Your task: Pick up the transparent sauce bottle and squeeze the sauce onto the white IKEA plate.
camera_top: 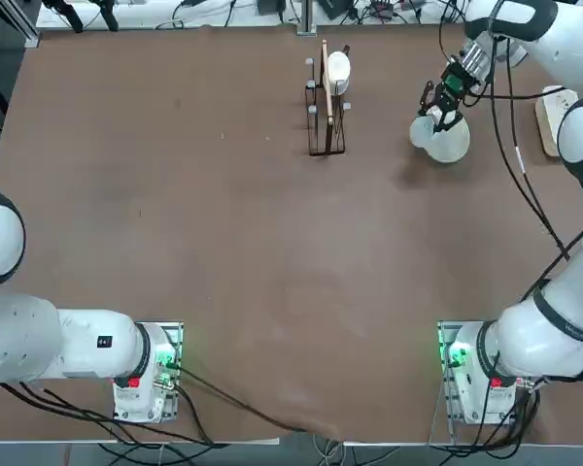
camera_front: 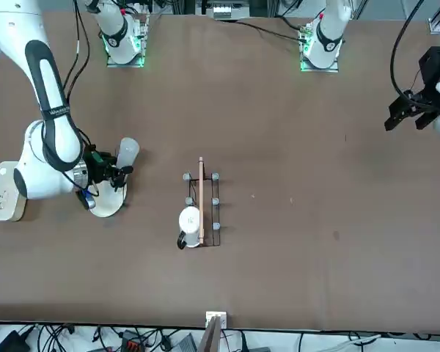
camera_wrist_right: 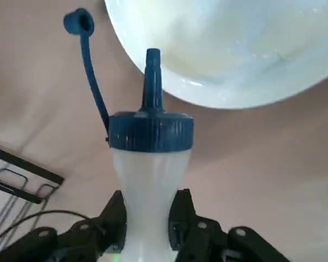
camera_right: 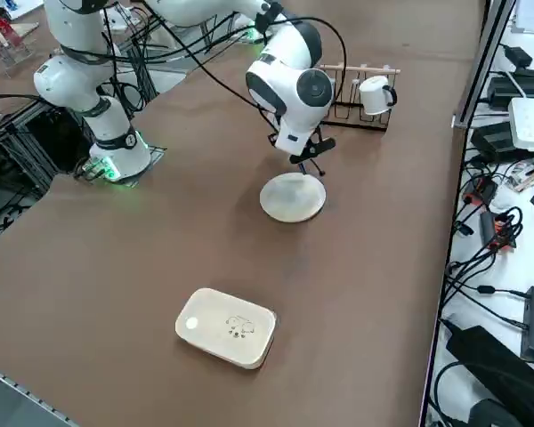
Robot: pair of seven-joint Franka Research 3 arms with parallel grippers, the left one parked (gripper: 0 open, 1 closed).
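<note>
My right gripper (camera_wrist_right: 147,210) is shut on the transparent sauce bottle (camera_wrist_right: 148,180) and pinches its pale body in at the waist. The bottle's blue top (camera_wrist_right: 151,130) and nozzle point down at the white IKEA plate (camera_wrist_right: 235,49), and the blue cap dangles open on its strap. In the front view the gripper (camera_front: 106,170) holds the bottle (camera_front: 127,152) tilted just above the plate (camera_front: 108,202). From overhead the gripper (camera_top: 439,105) hangs over the plate (camera_top: 449,144) at the far right of the table. A pale smear shows on the plate's surface.
A black wire rack (camera_top: 325,102) with a wooden board and a white mug (camera_top: 338,68) stands at the far middle, left of the plate. A white rounded-rectangular dish (camera_right: 227,326) lies near the table's right edge. Cables run along the far side.
</note>
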